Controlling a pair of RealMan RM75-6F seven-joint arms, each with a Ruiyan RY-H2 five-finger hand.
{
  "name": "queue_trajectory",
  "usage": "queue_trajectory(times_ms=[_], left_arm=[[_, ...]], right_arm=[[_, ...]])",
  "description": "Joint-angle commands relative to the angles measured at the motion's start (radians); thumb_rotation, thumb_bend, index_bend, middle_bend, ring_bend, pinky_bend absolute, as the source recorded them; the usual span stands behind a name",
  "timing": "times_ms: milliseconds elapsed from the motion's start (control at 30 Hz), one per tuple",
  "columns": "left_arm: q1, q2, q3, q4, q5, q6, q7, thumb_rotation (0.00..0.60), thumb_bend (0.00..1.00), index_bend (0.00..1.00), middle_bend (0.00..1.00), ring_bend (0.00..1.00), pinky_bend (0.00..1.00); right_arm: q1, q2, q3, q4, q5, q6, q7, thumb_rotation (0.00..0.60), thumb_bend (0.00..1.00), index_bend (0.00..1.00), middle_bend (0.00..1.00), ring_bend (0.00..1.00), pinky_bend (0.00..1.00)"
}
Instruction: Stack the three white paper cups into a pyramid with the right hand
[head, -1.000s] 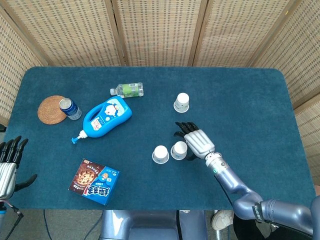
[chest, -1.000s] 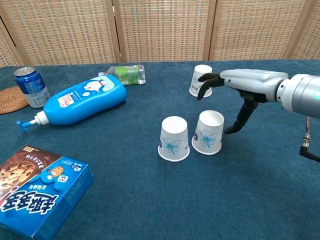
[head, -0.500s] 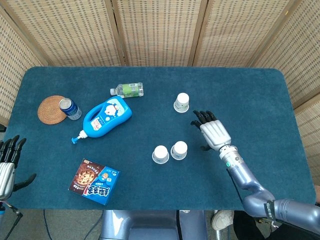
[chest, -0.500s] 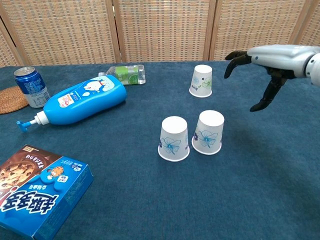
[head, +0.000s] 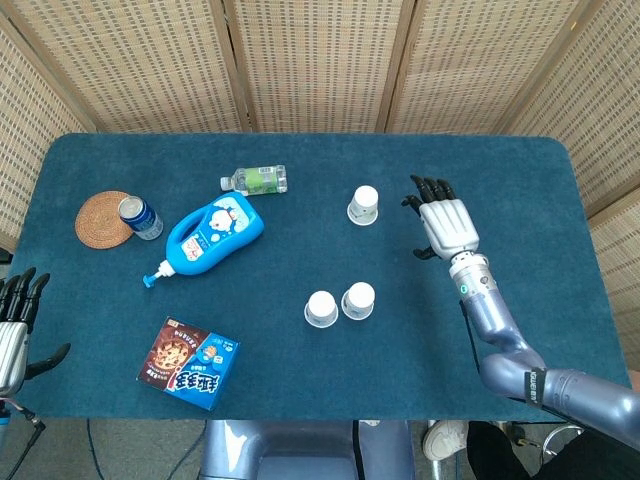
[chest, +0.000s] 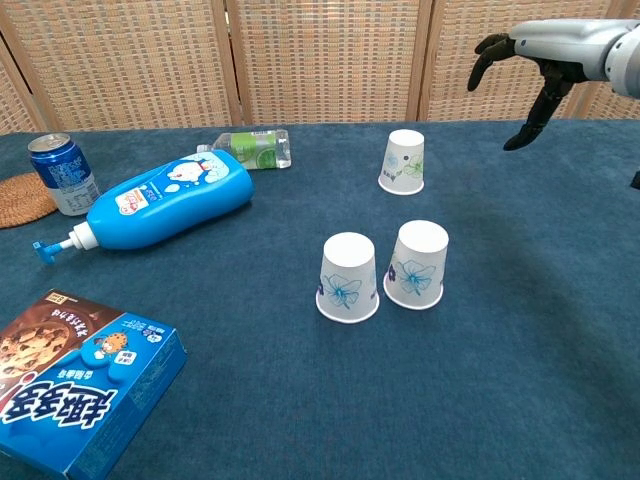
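Observation:
Two white paper cups stand upside down side by side mid-table: the left cup (head: 321, 308) (chest: 348, 277) and the right cup (head: 358, 300) (chest: 417, 264). A third cup (head: 363, 205) (chest: 403, 161) stands upside down farther back, apart from them. My right hand (head: 445, 222) (chest: 528, 55) hovers open, fingers spread, above the table to the right of the third cup, holding nothing. My left hand (head: 14, 325) shows at the table's front left edge, open and empty.
A blue lotion bottle (head: 211, 234) (chest: 161, 206) lies on its side, with a small green-label water bottle (head: 257, 180) behind it. A blue can (head: 138, 216) stands beside a round wicker coaster (head: 101, 218). A cookie box (head: 188, 364) (chest: 70, 382) lies near the front left.
My right hand has let go of the right cup beside its neighbour, then risen and moved back and to the right, away from the pair. The cups have stayed put.

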Motion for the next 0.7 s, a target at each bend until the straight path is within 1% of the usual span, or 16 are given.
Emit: queue_trajectory(times_ms=[33, 400, 533, 600, 700], left_arm=[[-0.002, -0.003, -0.003, 0.002, -0.006, -0.003, 0.004, 0.600, 0.22, 0.00, 0.00, 0.00, 0.02], [-0.013, -0.017, -0.014, 0.020, -0.036, -0.024, 0.017, 0.600, 0.22, 0.00, 0.00, 0.00, 0.02], [-0.019, -0.024, -0.020, 0.029, -0.055, -0.036, 0.026, 0.600, 0.22, 0.00, 0.00, 0.00, 0.02], [-0.024, -0.031, -0.026, 0.039, -0.065, -0.042, 0.023, 0.600, 0.22, 0.00, 0.00, 0.00, 0.02], [-0.029, -0.038, -0.031, 0.052, -0.070, -0.044, 0.016, 0.600, 0.22, 0.00, 0.00, 0.00, 0.02]], right_arm=[[0.044, -0.049, 0.013, 0.087, 0.017, -0.041, 0.009, 0.600, 0.12, 0.30, 0.00, 0.00, 0.08], [0.142, -0.145, 0.044, 0.278, 0.044, -0.145, 0.047, 0.600, 0.12, 0.30, 0.00, 0.00, 0.08], [0.190, -0.196, 0.050, 0.381, 0.054, -0.202, 0.062, 0.600, 0.12, 0.26, 0.00, 0.00, 0.08], [0.226, -0.236, 0.051, 0.465, 0.065, -0.256, 0.070, 0.600, 0.12, 0.24, 0.00, 0.00, 0.08], [0.262, -0.285, 0.051, 0.568, 0.064, -0.309, 0.091, 0.600, 0.12, 0.21, 0.00, 0.00, 0.08]])
